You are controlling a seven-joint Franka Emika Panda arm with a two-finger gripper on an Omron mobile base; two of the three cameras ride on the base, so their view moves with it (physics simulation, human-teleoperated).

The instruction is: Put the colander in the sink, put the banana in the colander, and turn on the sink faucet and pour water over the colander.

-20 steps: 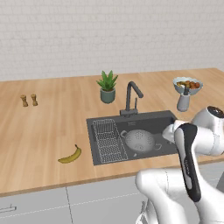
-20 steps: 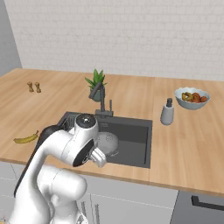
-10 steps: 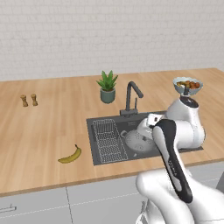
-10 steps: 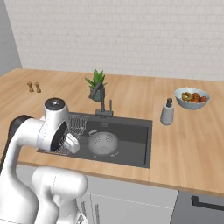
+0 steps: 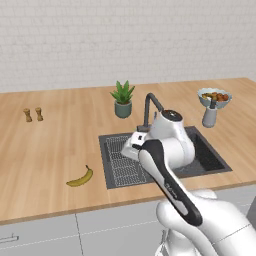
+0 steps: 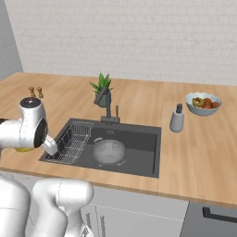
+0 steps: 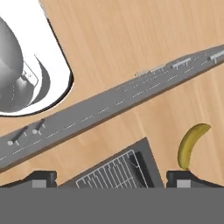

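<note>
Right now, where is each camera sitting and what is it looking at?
Left base view: behind the arm on its left, looking down over the sink, faucet and banana; the white arm rises from the lower right.
Right base view: behind the arm on its right, looking down at the colander in the sink; the arm shows at the left.
Hand view: on the hand, looking down at the counter edge, banana and wire rack; the open end effector shows as two dark tips.
Both base views share sink, faucet and plant.

Glossy white, rounded arm segments [image 5: 172, 145] run into one another, with a black strip along the forearm and a grey cap with a dark ring on the joint. Behind the tool [image 7: 111, 178], whose two small finger tips [image 7: 41, 178] are dark and blocky, the links look smooth, showing no cables or screws.
</note>
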